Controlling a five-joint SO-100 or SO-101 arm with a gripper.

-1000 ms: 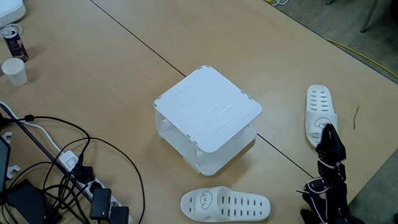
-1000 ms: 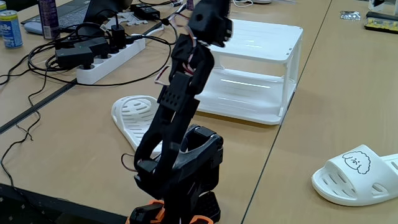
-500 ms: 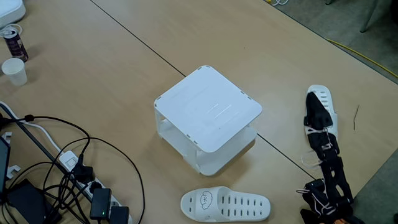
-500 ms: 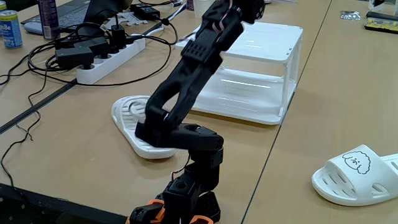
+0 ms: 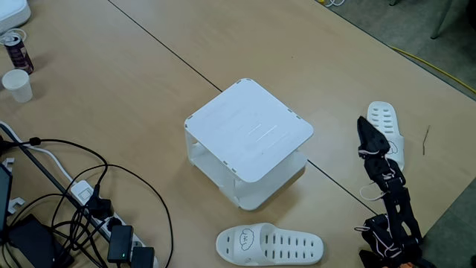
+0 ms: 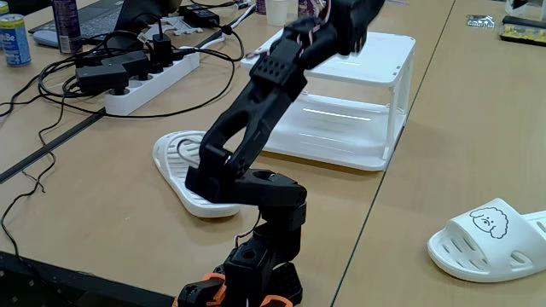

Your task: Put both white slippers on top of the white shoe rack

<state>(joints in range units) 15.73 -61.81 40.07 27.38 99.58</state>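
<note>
Your black two-finger gripper point(image 5: 362, 124), jaw state unclear, hovers over the white perforated rubber slipper point(image 5: 384, 120) at the boxy white plastic shoe rack's point(image 5: 249, 131) three o'clock.

In a fixed view the black arm point(image 5: 387, 186) covers the middle of one white slipper point(image 5: 383, 117), so its drawing is partly hidden, and the arm's base is cut off by the bottom edge. In a fixed view the gripper point(image 6: 354, 19) is blurred and partly cut by the top edge, so its jaws cannot be read. There the arm also hides part of the slipper point(image 6: 183, 158) behind it, and the other slipper point(image 6: 486, 239) is cut by the right edge.
</note>
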